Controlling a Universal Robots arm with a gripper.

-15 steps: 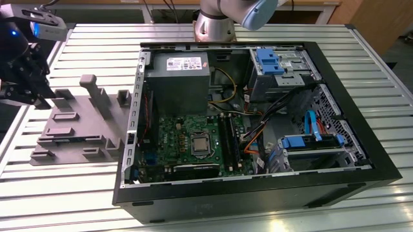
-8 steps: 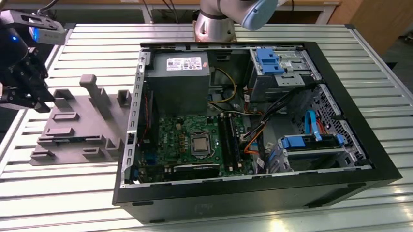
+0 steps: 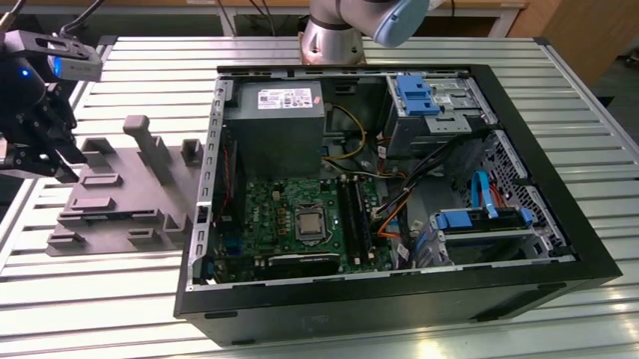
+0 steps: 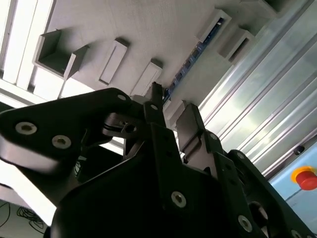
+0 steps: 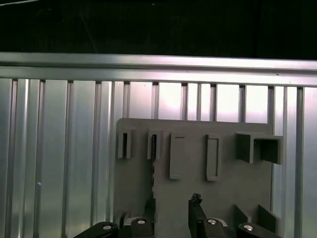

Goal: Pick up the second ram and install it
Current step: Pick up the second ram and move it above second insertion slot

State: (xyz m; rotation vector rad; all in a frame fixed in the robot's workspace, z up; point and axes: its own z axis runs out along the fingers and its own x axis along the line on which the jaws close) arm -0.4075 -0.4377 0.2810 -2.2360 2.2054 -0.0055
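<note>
My gripper (image 3: 40, 153) hangs over the grey holder tray (image 3: 120, 196), on the tray's side away from the open computer case (image 3: 399, 299). My fingers (image 5: 195, 215) stand a moderate gap apart and hold nothing. The second ram (image 4: 190, 62) stands on edge in the tray's slots, ahead of my fingertips and not between them. I judge the danger lies in the line-up: the stick is thin, so if I come down off its line, one finger may strike its top edge, tip it in the slots, or clamp it skewed
</note>
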